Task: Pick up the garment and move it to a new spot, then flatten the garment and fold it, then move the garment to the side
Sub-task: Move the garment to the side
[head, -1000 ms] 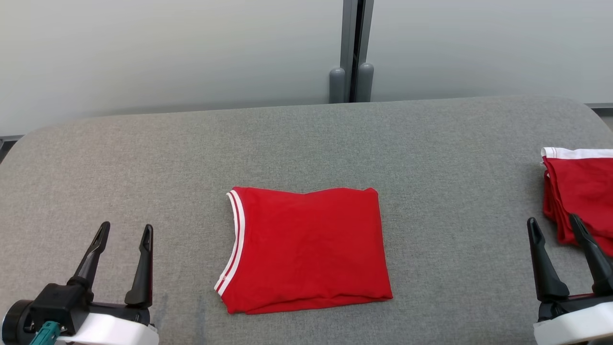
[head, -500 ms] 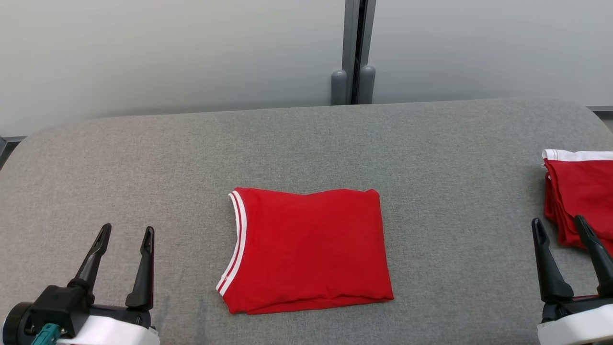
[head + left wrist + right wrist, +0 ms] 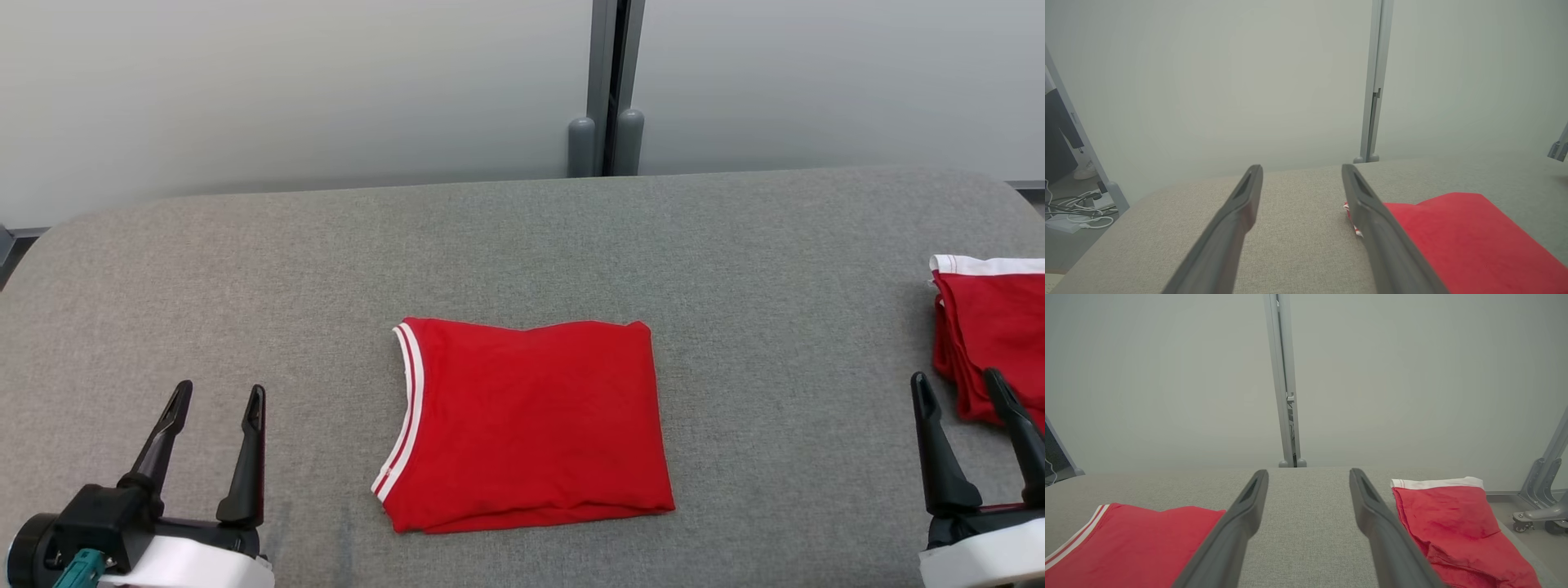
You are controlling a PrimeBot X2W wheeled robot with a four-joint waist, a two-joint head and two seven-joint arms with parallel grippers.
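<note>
The garment (image 3: 531,425) lies folded into a red rectangle in the middle of the grey padded table (image 3: 245,269), its red-white striped trim on the left edge. My left gripper (image 3: 220,388) stands open at the lower left, well clear of the garment, with nothing between its fingers. Open too is my right gripper (image 3: 954,376) at the lower right, empty. In the left wrist view the left gripper (image 3: 1301,167) points over the table, with the garment (image 3: 1461,241) to its right. In the right wrist view the right gripper (image 3: 1308,471) has the garment (image 3: 1135,543) to its left.
A second folded red cloth with a white band (image 3: 992,327) lies at the table's right edge, just beyond my right fingers, and shows as the red cloth (image 3: 1449,518) in the right wrist view. A pale wall with a grey post (image 3: 606,82) runs behind the table.
The whole head picture has shifted slightly, so the camera has moved. The garment lies as before and both grippers stay open in place.
</note>
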